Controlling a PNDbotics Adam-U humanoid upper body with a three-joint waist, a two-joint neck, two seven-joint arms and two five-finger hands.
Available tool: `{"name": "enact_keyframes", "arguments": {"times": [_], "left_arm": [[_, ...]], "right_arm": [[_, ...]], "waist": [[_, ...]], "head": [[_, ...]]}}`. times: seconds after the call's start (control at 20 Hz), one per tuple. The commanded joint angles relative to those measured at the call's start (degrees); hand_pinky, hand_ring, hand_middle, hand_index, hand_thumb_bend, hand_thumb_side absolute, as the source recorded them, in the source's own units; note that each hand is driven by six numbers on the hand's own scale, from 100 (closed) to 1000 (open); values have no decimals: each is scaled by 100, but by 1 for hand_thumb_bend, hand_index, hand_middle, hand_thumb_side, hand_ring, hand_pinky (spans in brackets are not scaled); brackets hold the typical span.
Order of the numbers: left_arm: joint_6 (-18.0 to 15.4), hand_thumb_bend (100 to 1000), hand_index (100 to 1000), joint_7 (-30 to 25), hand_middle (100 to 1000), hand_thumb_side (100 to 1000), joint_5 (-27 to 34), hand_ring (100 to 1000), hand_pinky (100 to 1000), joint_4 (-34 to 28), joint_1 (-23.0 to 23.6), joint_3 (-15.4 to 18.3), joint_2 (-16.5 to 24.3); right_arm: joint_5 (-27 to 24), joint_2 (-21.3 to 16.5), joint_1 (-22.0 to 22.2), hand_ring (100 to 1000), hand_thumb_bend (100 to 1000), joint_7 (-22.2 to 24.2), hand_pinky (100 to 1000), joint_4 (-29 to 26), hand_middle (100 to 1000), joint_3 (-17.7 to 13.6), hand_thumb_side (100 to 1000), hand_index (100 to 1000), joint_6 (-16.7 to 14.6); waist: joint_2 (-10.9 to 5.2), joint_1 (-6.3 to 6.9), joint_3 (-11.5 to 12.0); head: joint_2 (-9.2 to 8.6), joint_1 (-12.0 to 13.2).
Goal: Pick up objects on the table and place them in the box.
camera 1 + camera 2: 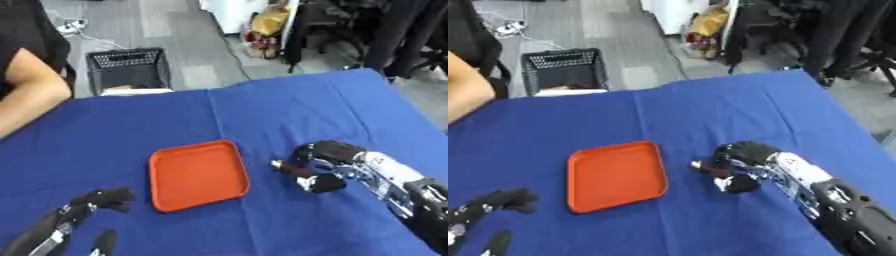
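A blue cloth-covered table [262, 115] is filling most of the view. At its centre an empty orange tray [197, 175], shallow with a raised rim, is lying flat; it is standing in for the box. At 3 o'clock from the tray, the robot's right hand [328, 162] is curling its fingers and thumb round a small dark reddish object [289, 167] with a pale tip, which is poking out toward the tray, just beside the tray's right rim but apart from it. Whether the object is resting on the cloth or lifted cannot be told. The object is looking small, stiff and probably light, best pinched across its middle as now. At 7 o'clock, the left hand [96, 200] is idling with fingers relaxed, holding nothing.
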Motion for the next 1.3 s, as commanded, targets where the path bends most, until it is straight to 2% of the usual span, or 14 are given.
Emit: {"name": "enact_keyframes", "arguments": {"times": [0.05, 0.45, 0.6, 0.75, 0.85, 1.3], "left_arm": [[-12, 100, 1000, -13, 846, 729, 38, 759, 894, -68, -9, -21, 25], [-15, 100, 1000, -19, 847, 729, 39, 759, 894, -66, -6, -22, 26], [-15, 100, 1000, -21, 847, 728, 43, 759, 894, -68, -5, -21, 25], [-15, 100, 1000, -22, 847, 729, 43, 759, 894, -70, -4, -19, 23], [-16, 100, 1000, -23, 847, 729, 41, 759, 894, -70, -4, -18, 22], [-17, 100, 1000, -24, 847, 729, 39, 759, 894, -70, -2, -16, 19]], "right_arm": [[141, -124, -85, 772, 100, 36, 674, -73, 809, 115, 807, 801, -105], [420, -66, -63, 779, 100, 10, 678, -30, 808, 163, 781, 784, -178], [448, -39, -58, 769, 100, -64, 671, -32, 798, 149, 721, 752, -155], [423, -24, -36, 748, 100, -224, 654, -57, 775, 111, 594, 692, -79], [395, -20, -19, 740, 100, -329, 647, -79, 766, 89, 541, 670, -25], [417, -44, 21, 716, 100, -690, 629, -265, 732, 8, 346, 566, 153]], "waist": [[-63, 2, 7], [-66, -3, 5], [-67, 0, 2], [-63, 4, -3], [-60, 5, -5], [-57, 6, -10]], "head": [[-19, -33], [-17, -32], [-20, -35], [-21, -35], [-24, -37], [-26, -32]]}}
